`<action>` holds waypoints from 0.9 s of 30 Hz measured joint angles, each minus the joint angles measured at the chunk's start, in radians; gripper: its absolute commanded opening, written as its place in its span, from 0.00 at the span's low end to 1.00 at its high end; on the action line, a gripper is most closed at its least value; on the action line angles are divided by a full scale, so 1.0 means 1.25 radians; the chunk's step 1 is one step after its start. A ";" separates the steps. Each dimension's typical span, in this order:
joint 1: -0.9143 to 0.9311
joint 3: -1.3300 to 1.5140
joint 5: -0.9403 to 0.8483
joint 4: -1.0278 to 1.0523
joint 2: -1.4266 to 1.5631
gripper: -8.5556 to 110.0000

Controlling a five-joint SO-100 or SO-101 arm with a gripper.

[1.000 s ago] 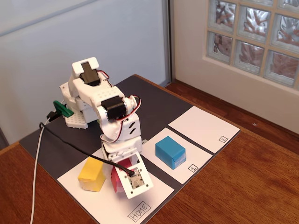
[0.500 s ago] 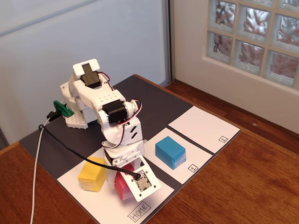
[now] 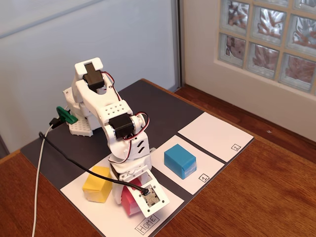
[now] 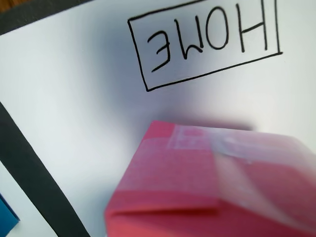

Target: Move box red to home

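Note:
The red box (image 3: pixel 129 201) is on or just above the large white home sheet (image 3: pixel 111 217), close to its handwritten "Home" label (image 3: pixel 147 224). My gripper (image 3: pixel 127 205) reaches down over the box and straddles it; one white finger shows at the box's left side, the other is hidden. In the wrist view the red box (image 4: pixel 207 187) fills the lower half, blurred and slightly tilted, sitting right at the jaws. The home sheet (image 4: pixel 74 98) and its boxed label (image 4: pixel 205 42) lie behind it. The grip looks shut on the box.
A yellow box (image 3: pixel 97 184) stands on the home sheet just left of the arm. A blue box (image 3: pixel 180 160) sits on the smaller sheet marked 1 (image 3: pixel 165 155); its corner shows in the wrist view (image 4: pixel 6 217). The sheet marked 2 (image 3: pixel 215 136) is bare. A black cable (image 3: pixel 74 165) trails left.

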 measured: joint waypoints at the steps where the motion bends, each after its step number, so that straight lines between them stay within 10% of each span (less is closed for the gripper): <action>1: 0.001 0.002 0.000 -0.002 0.002 0.07; 27: -0.007 0.223 -0.010 -0.175 0.096 0.15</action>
